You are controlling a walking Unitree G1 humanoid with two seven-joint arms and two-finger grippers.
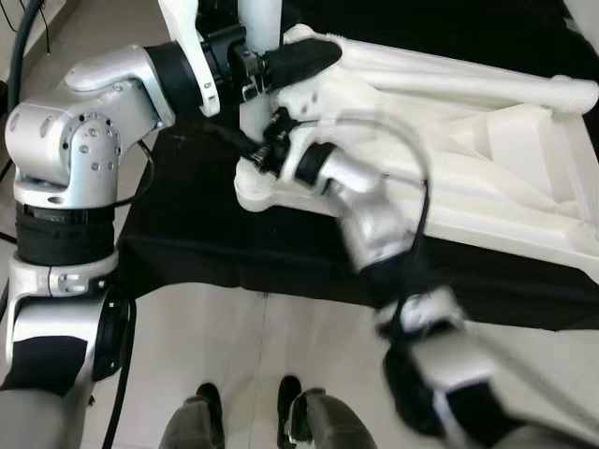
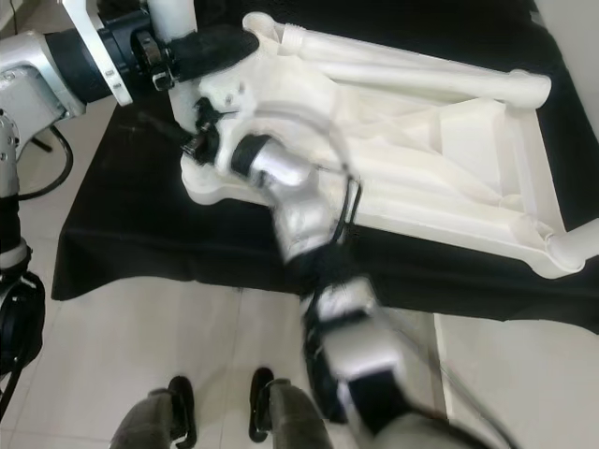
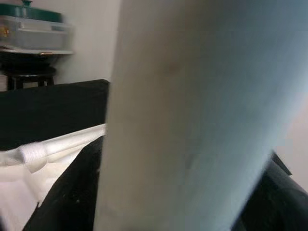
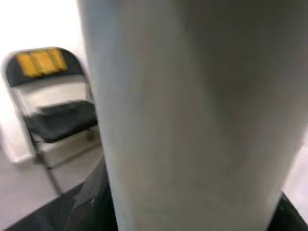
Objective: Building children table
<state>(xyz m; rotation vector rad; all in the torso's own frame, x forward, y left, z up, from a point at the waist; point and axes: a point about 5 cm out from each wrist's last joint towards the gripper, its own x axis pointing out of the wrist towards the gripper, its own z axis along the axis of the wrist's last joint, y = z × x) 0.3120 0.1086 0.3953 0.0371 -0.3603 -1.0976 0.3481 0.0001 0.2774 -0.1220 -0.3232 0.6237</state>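
Surface (image 1: 187, 234): low, draped in black cloth, standing on a pale tiled floor (image 1: 281, 365). Room: white walls; a folding chair (image 4: 53, 110) with a black seat and yellow-patched back; a dark stand bearing a green-lidded container (image 3: 33, 24).

On the surface: white children's table frame (image 2: 421, 178), lying upside down, spanning most of the cloth, its near corner close to the surface's front edge.

White table leg (image 1: 259, 37): upright at the frame's near corner, blocking most of each wrist view.

Left pincer (image 1: 281, 64): closed around the leg from the left side.

Right pincer (image 2: 198, 126): at the leg's base by the corner socket; blurred, finger spread cannot be told.

A person's feet (image 1: 248, 407): on the floor before the surface.
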